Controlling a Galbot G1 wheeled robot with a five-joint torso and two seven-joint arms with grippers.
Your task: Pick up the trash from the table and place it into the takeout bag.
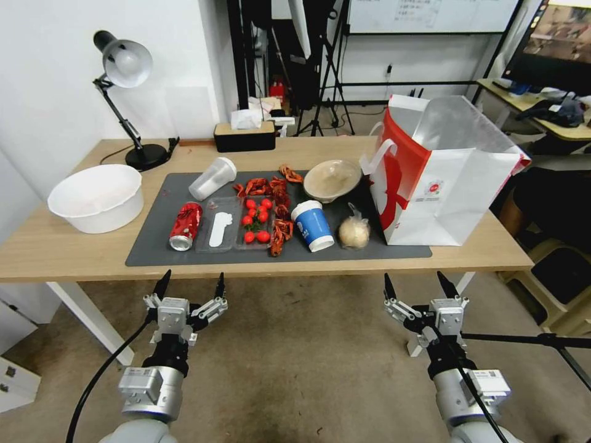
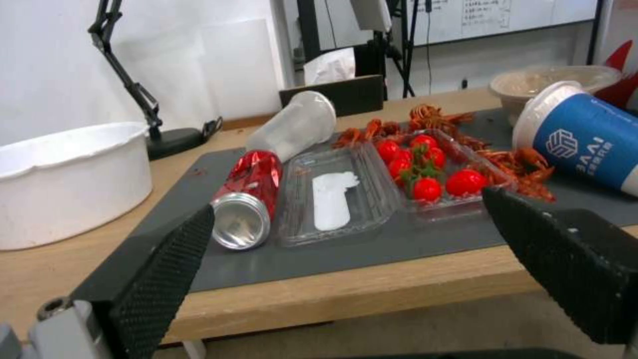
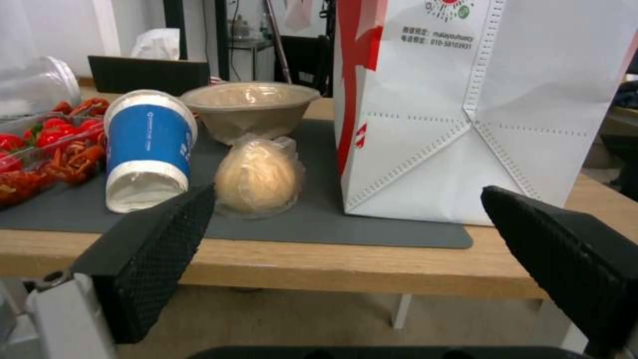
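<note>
On the dark mat of the table (image 1: 74,252) lies the trash: a red soda can (image 1: 185,226) (image 2: 249,197) on its side, a tipped translucent plastic cup (image 1: 212,178) (image 2: 296,124), a blue paper cup (image 1: 313,225) (image 3: 146,149) (image 2: 585,142), a beige bowl (image 1: 332,179) (image 3: 249,108) and a wrapped bun (image 1: 354,232) (image 3: 258,178). The takeout bag (image 1: 443,172) (image 3: 478,109) stands open at the mat's right end. My left gripper (image 1: 190,283) (image 2: 346,219) hangs open in front of the table edge, above table height, facing the can. My right gripper (image 1: 417,282) (image 3: 346,204) is open too, facing the bun and bag.
A clear tray (image 1: 237,224) holds cherry tomatoes, with crayfish shells (image 1: 280,203) beside it. A white basin (image 1: 96,197) sits at the left, a black desk lamp (image 1: 132,92) and a black tissue box (image 1: 245,136) at the back. Bare floor lies under both arms.
</note>
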